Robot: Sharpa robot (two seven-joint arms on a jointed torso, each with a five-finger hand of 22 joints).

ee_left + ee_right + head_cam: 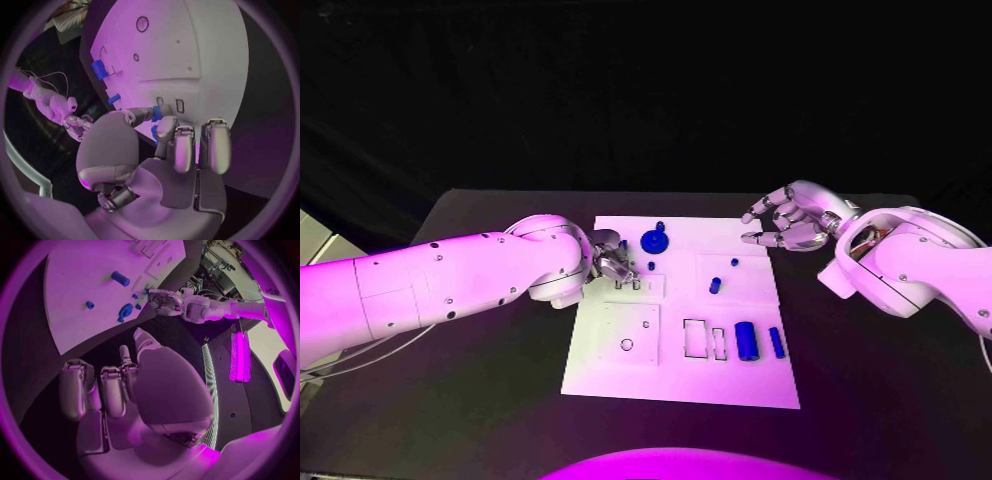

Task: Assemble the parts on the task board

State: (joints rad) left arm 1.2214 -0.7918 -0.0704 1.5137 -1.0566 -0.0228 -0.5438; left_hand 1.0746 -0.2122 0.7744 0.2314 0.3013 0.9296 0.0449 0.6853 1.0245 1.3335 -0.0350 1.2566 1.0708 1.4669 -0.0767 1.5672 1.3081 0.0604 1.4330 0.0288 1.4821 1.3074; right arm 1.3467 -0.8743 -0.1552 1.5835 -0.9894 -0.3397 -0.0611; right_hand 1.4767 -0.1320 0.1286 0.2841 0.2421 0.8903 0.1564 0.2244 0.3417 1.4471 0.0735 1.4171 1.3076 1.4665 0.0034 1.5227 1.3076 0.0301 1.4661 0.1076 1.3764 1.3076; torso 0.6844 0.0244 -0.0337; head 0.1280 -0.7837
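Note:
The white task board point(678, 385) lies mid-table. My left hand point(609, 257) is over its near-left upper part and pinches a small blue part point(157, 112) between thumb and finger, just above two small rectangular slots point(180, 105). My right hand point(790, 218) hovers off the board's far right corner with its fingers loosely curled and apart, holding nothing. Loose blue parts lie on the board: a round gear-like piece point(656, 241), a small peg point(651, 266), two short pieces point(734, 262) point(715, 285), a cylinder point(747, 341) and a thin bar point(776, 343).
Two outlined rectangular recesses point(695, 338) sit left of the cylinder, and a round hole point(627, 345) is in the board's lower left plate. The black table point(877, 380) surrounds the board. The left arm point(459, 285) crosses the table's left side.

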